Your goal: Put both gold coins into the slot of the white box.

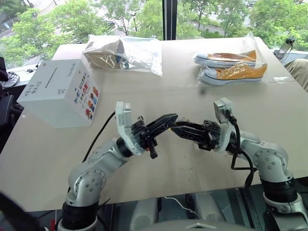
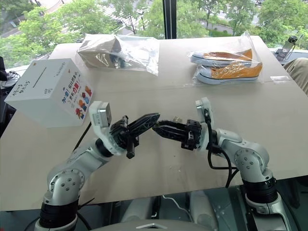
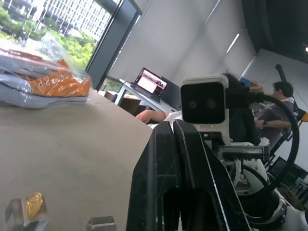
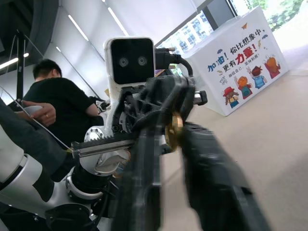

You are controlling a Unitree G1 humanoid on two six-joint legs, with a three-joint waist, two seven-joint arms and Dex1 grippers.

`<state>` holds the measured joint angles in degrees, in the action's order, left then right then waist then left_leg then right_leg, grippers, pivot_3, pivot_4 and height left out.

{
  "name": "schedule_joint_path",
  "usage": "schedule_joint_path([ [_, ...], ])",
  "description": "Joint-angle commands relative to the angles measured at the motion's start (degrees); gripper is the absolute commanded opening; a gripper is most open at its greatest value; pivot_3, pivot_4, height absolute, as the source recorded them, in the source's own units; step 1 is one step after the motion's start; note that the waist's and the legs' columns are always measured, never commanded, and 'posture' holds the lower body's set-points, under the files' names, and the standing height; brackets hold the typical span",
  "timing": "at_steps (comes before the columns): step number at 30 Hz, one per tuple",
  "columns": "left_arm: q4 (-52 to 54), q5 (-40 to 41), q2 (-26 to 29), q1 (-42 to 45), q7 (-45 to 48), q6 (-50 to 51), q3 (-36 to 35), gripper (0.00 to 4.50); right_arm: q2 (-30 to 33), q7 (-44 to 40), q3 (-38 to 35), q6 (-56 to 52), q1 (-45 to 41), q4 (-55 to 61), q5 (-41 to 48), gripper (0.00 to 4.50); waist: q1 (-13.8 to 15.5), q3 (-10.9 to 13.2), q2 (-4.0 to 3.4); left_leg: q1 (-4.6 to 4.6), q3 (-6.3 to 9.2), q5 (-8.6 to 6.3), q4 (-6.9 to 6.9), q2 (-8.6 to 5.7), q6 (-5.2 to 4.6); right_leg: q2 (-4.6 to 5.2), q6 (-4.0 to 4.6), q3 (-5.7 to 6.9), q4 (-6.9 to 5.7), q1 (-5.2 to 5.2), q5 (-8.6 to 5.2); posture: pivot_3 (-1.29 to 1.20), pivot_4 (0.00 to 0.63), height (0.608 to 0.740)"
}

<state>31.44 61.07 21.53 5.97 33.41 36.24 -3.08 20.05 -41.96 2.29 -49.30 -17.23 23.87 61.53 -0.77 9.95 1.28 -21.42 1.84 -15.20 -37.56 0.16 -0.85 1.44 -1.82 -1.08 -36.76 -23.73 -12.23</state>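
Both grippers meet tip to tip above the middle of the table. My left gripper (image 1: 173,118) is shut, and the right wrist view shows one gold coin (image 4: 173,131) pinched at its fingertips. My right gripper (image 1: 175,126) faces it from the right. Its fingers (image 4: 211,178) stand apart on either side of that coin, with a gap between them. The other gold coin (image 3: 33,204) stands upright in one of two small clear blocks (image 3: 101,224) on the table. The white box (image 1: 57,94) stands at the table's left, its slot (image 1: 50,78) a dark line on top.
At the back of the table lie a clear bag of orange sneakers (image 1: 231,67) and another clear bag with brown contents (image 1: 120,53). A person in a black shirt (image 4: 53,106) is behind me. The table's near edge runs just under my arms.
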Motion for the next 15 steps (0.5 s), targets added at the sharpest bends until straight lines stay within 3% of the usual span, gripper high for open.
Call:
schedule_joint_path([
  [1, -1.2, 1.1, 0.3, 1.9, -2.4, -0.7, -3.8, 0.0, -1.0, 0.7, -1.4, 2.5, -1.1, 2.1, 0.4, 2.77, 0.0, 0.0, 0.0, 0.0, 0.01, 0.0, 0.0, 0.0, 0.0, 0.0, 0.0, 0.01, 0.0, 0.0, 0.0, 0.0, 0.15, 0.74],
  [4, -2.6, 1.6, 0.6, 4.1, -4.7, -1.5, -7.2, 0.0, -1.0, 1.4, -1.8, 3.2, -1.5, 1.3, -0.9, 4.17, 0.0, 0.0, 0.0, -0.05, 0.03, 0.0, 0.0, 0.01, 0.0, -0.02, 0.0, 0.02, 0.0, -0.05, 0.0, 0.0, 0.15, 0.74],
  [10, -3.9, -1.3, 1.6, 7.1, -9.1, -3.6, -12.5, 0.0, 1.3, -0.2, -1.3, 8.0, -2.8, -0.6, -7.9, 4.17, 0.0, 0.0, 0.0, -0.27, 0.04, 0.0, -0.02, -0.01, 0.01, 0.01, 0.07, 0.05, 0.03, -0.23, 0.05, 0.0, 0.15, 0.74],
  [15, -7.0, -12.4, 5.2, 13.6, -19.0, -6.7, -16.5, 0.0, -0.7, 0.2, 0.0, 21.1, -8.6, -5.0, -21.0, 4.17, -0.1, 0.0, 0.0, -0.26, 0.05, 0.01, -0.02, -0.03, 0.01, -0.02, 0.07, 0.07, 0.0, -0.26, 0.06, 0.0, 0.15, 0.74],
])
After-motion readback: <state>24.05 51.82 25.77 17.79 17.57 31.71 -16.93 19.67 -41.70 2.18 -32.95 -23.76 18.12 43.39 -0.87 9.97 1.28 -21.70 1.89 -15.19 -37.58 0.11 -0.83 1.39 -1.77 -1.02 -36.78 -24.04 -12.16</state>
